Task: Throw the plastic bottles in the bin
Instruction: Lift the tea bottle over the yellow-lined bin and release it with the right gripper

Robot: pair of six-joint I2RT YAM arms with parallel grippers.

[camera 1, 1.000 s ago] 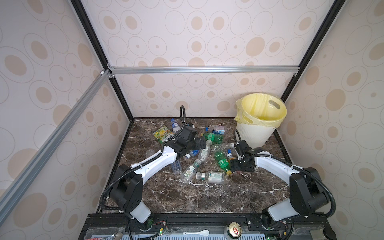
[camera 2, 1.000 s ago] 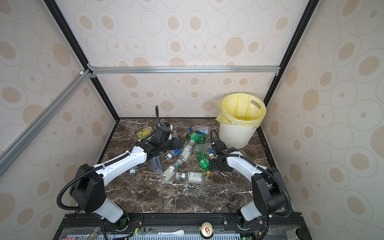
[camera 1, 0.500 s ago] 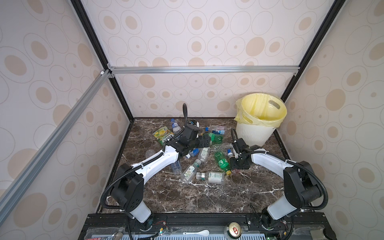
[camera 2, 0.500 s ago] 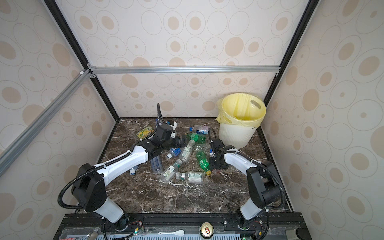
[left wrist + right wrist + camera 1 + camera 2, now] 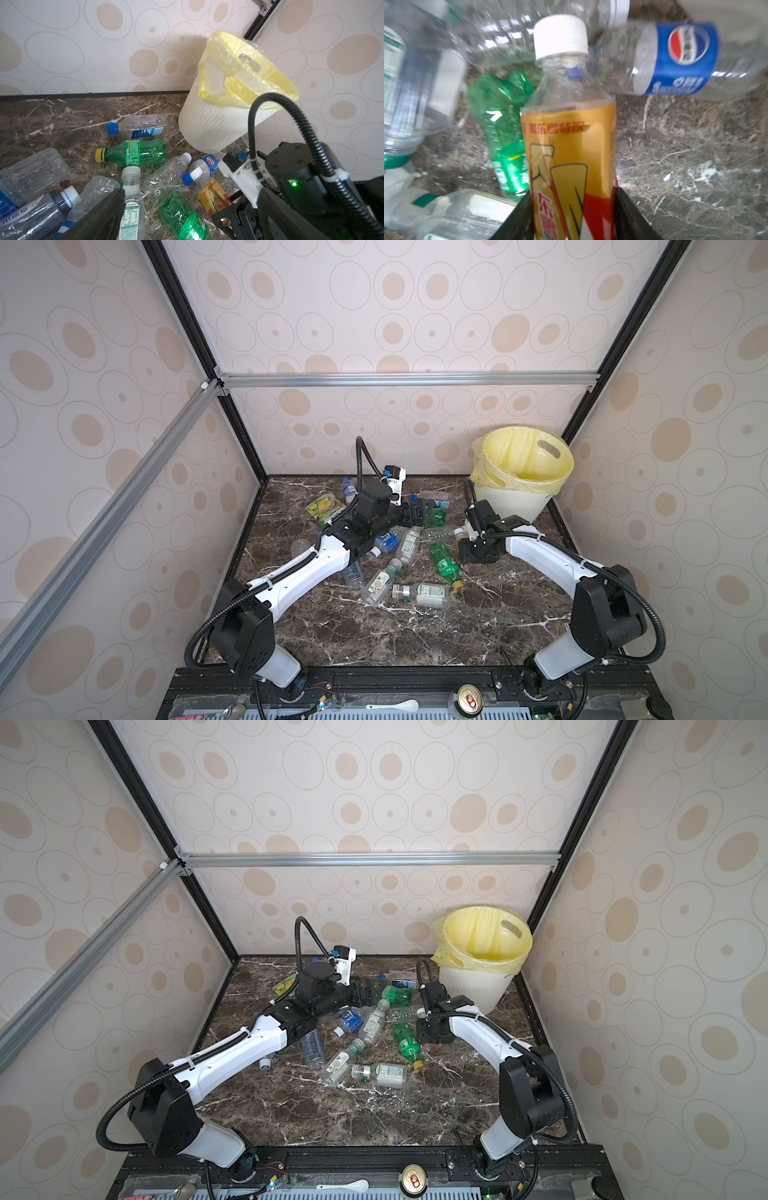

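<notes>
Orange-labelled bottle (image 5: 569, 145) is being lifted off the bench (image 5: 374, 635), right of middle, near the bin (image 5: 511, 506) in the back right corner. Right gripper (image 5: 572, 194) is pinching it, left gripper (image 5: 417, 511) is hovering spread wide. Bin's looking empty, I think; other bottles (image 5: 409, 541) are waiting.

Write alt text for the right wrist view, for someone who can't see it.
An orange bottle with a white cap sits between the black fingers of the right gripper, which touch its sides. Around it on the marble table lie a green bottle, a Pepsi bottle and blurred clear bottles.
</notes>
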